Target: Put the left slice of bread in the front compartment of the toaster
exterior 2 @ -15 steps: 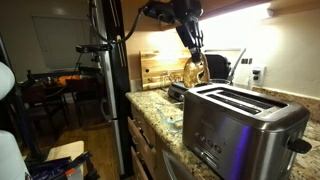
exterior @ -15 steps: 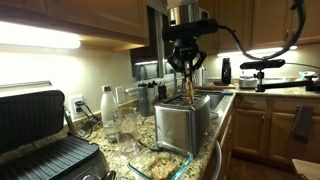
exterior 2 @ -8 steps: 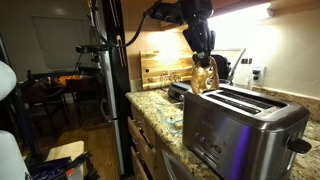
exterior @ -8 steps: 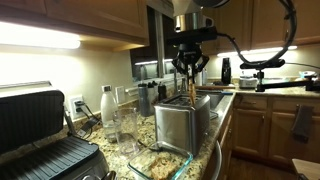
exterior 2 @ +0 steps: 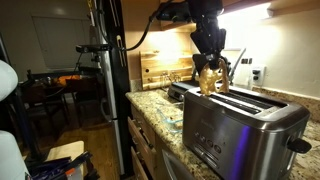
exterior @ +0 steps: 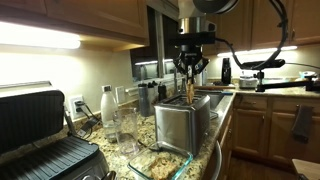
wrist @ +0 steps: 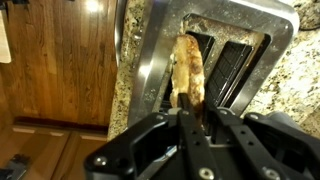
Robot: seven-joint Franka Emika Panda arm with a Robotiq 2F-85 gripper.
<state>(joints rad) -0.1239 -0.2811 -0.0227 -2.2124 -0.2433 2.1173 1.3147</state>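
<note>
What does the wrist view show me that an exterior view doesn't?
Only the wrist view: both slots of the toaster from above, with the bread slice edge-on over the slot at picture left. Only an exterior view: side-on height, the slice's lower edge seemingly level with the toaster's top, and the black grill nearby. Both: the gripper shut on the slice, directly above the toaster.

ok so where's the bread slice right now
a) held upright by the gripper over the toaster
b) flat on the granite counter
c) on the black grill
A: the gripper pinches the bread slice upright over the toaster and its slots.
</note>
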